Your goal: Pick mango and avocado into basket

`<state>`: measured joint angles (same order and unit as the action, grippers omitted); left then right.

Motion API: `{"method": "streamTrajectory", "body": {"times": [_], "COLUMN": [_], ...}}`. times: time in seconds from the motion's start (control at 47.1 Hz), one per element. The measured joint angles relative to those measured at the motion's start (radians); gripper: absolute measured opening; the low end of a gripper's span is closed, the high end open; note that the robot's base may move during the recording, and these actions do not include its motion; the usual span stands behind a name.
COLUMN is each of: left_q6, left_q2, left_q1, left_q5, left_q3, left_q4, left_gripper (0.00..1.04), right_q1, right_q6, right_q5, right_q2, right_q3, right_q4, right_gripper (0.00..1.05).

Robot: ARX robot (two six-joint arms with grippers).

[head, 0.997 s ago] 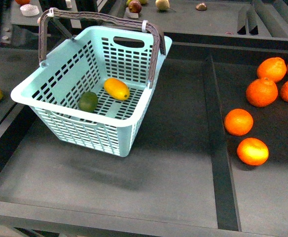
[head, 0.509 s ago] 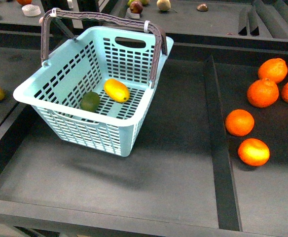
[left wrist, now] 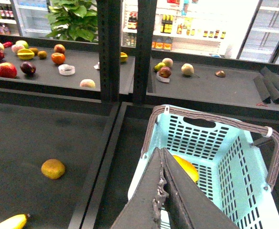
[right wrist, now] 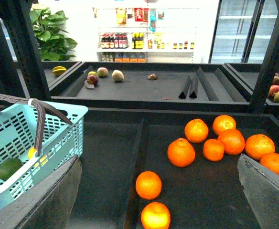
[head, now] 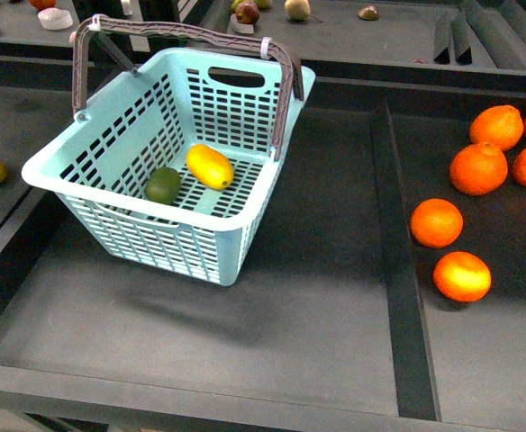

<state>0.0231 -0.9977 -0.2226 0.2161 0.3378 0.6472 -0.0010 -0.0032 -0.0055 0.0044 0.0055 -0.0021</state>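
Left gripper [left wrist: 164, 191]: we saw fingers pressed together, nothing between. Right gripper [right wrist: 158, 191]: fingers spread wide, empty.

From left gripper outward: mango [left wrist: 186, 168] just past fingertips, at 1 o'clock, inside basket [left wrist: 254, 191].

Front view: mango [head: 210, 166] and avocado [head: 163, 185] rested on floor of basket [head: 137, 243], touching or nearly; avocado at 8 o'clock of mango. Task looked done.

We judged mango smooth, slippery, bruisable: hold across middle. Avocado firmer, dull skin, better purchase. Basket light, stiff: lift by handle [head: 191, 36].
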Motion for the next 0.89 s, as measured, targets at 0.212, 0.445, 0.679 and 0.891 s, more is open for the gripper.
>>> {"method": "streamTrajectory", "body": {"times": [0.212, 0.445, 0.679, 0.891], "left_q6": [-0.008, -0.011, -0.015, -0.016], "left_q2": [0.154, 0.269, 0.404, 0.519], "left_q1": [0.083, 0.126, 0.22, 0.221], "left_q5": [-0.077, -0.123, -0.214, -0.216], "left_q3": [-0.145, -0.218, -0.27, -0.319], "left_q4": [0.0, -0.044, -0.126, -0.175], "left_gripper": [0.03, 0.03, 0.03, 0.03], "right_q1": [0.0, 0.0, 0.0, 0.0], "right_q6": [0.0, 0.0, 0.0, 0.0], "right_q5": [0.0, 0.0, 0.0, 0.0], "right_q2": [0.0, 0.0, 0.0, 0.0], "right_q3": [0.0, 0.0, 0.0, 0.0], "right_q4": [0.0, 0.0, 0.0, 0.0], "right_gripper": [0.97, 0.97, 0.97, 0.97]}}
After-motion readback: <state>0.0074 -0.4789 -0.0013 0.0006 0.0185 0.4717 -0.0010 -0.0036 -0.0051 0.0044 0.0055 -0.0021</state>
